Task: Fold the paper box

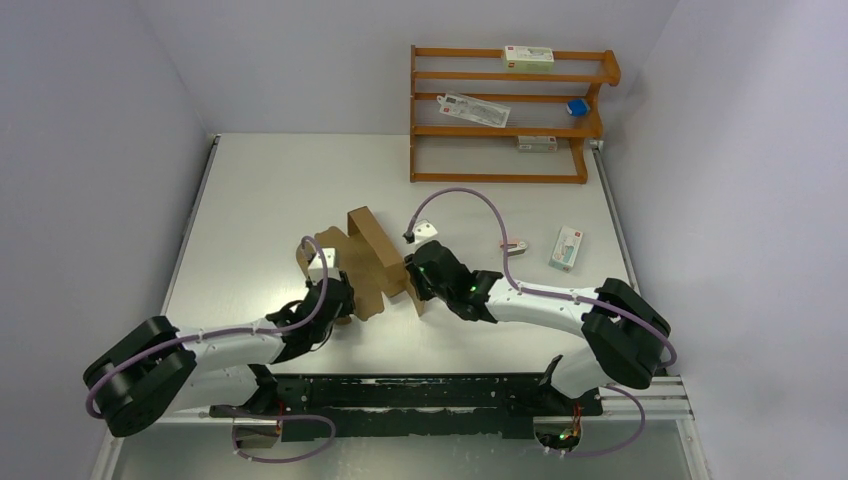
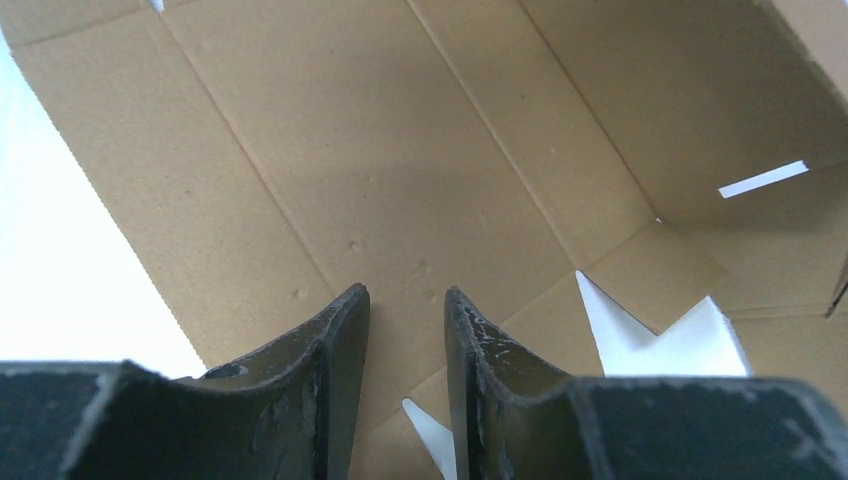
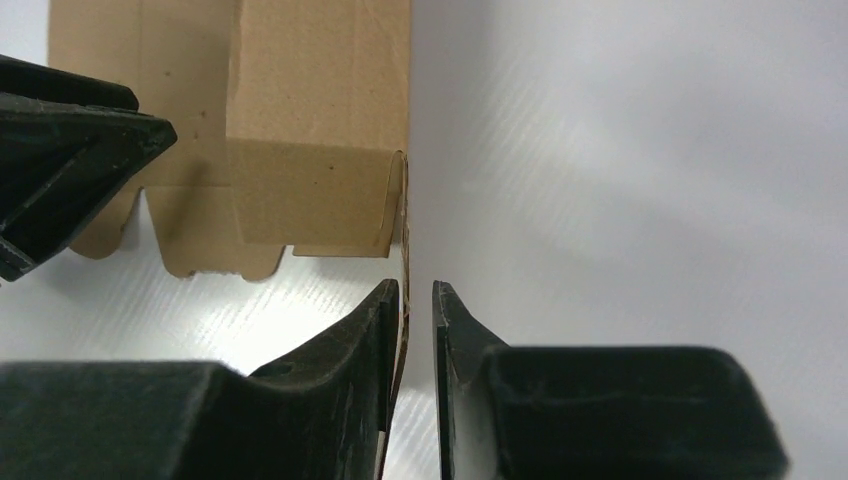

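**ITEM.** Box (image 1: 375,250), plain brown card. It sits mid-worktop (image 1: 260,190), between the two arms.

**CONDITION.** Partly formed. One long panel stands up along its crease. The rest lies flat, creases and notched flaps showing.

**STEP (judged).** Raising the walls, early to middle. No end is closed and no tab is tucked.

**LEFT PINCER** (image 2: 405,335). Released, fingers apart with nothing between them. It is poised over the box's inner panel, close to a crease. Whether it touches the card cannot be told.

**RIGHT PINCER** (image 3: 415,300). Jaws a sliver apart, with the edge of a raised panel in the gap. The card lies against one finger and clear of the other (a loose guide at most, not a clamp).

**NEXT MOVE CALLS FOR.**
- The left pincer to hold the floor panel down.
- The right pincer to take firm hold of the wall, or push it square along its crease.
- A light touch, since thin card buckles off-crease.

**SURROUNDS.**
- Shelf (image 1: 480,178) at the far edge, holding small packets.
- White carton (image 1: 566,248) to the right of the box, well apart.
- A small part beside the carton, too small to name.

**IN THE WAY.**
- Nothing loose lies near the box.
- The lilac cable (image 1: 470,195) loops close above the right arm and could brush the raised panel.
- The two arms crowd each other at the box.
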Controlling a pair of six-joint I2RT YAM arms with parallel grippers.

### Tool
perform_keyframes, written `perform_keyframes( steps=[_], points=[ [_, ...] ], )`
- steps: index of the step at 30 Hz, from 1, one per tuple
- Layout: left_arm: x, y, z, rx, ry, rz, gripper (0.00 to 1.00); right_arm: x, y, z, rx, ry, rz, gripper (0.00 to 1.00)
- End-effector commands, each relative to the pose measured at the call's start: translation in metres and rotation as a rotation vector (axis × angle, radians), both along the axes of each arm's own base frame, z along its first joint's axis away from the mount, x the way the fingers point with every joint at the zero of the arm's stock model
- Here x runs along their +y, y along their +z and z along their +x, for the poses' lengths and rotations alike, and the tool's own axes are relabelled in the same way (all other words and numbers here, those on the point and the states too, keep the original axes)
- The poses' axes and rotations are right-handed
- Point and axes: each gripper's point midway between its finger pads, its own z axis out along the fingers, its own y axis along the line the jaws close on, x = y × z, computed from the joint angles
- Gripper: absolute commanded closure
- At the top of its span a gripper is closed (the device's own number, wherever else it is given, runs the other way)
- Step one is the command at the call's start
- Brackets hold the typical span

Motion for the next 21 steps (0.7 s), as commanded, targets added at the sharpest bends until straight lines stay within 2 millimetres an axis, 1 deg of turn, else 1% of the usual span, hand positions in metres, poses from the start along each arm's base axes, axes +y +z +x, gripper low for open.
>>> perform_keyframes(
  steps=[1,4,8,11,15,21],
  points=[
    [-0.013,0.001,0.002,0.037,-0.02,-0.043,0.61,-0.006,0.003,-0.001,0.012,-0.029,-0.034,0.8],
    [-0.021,-0.005,-0.003,0.07,-0.066,-0.058,0.62,-0.008,0.002,0.001,0.026,-0.059,-0.049,0.89],
    [-0.032,-0.015,-0.012,0.125,-0.121,-0.086,0.65,-0.011,0.004,0.006,0.021,-0.097,-0.07,0.95],
    [-0.041,-0.024,-0.022,0.169,-0.163,-0.131,0.68,-0.011,0.009,0.012,0.008,-0.125,-0.071,0.97],
    [-0.056,-0.031,-0.039,0.208,-0.222,-0.199,0.69,-0.009,0.017,0.019,-0.007,-0.164,-0.057,0.97],
    [-0.087,-0.024,-0.06,0.21,-0.304,-0.234,0.7,-0.003,0.017,0.026,0.029,-0.233,-0.045,0.98]
  ],
)
